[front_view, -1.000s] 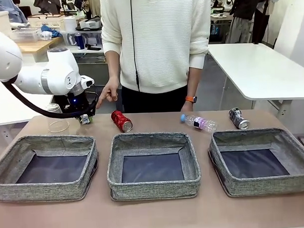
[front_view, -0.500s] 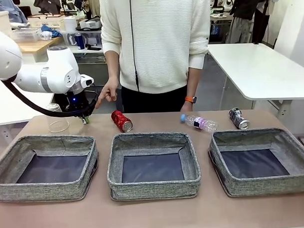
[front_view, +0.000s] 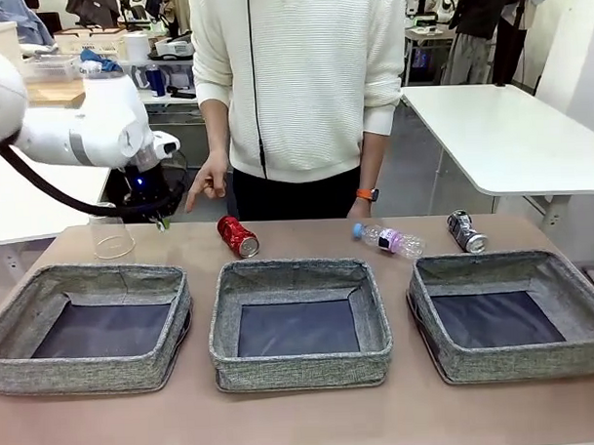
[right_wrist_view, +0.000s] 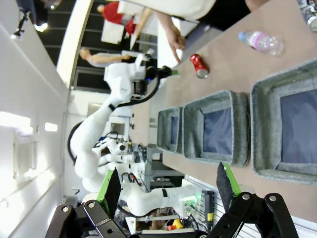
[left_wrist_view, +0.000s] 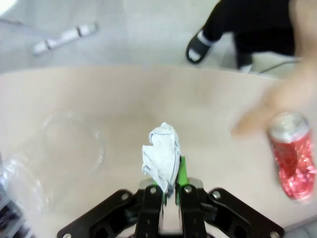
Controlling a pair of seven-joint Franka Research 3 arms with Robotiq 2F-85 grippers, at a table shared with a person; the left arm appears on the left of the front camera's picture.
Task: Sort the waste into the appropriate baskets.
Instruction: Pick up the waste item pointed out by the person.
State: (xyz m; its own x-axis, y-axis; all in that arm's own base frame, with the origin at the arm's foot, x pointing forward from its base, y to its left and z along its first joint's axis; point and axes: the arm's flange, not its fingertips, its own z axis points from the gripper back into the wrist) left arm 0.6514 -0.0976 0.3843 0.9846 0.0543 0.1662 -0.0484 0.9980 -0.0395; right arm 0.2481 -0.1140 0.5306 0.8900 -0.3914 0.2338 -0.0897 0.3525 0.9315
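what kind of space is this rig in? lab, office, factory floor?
Most likely a robotics lab or workshop: a white robot arm at a table set with three grey baskets, plain white worktables alongside, and a bench behind cluttered with crates.

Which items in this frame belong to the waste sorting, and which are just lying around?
Job:
paper wad, pinched in the left claw
clear cup
red can
bottle
dark can
left basket
middle basket
right basket

Lying about:
white side table
plastic crate on the far shelf
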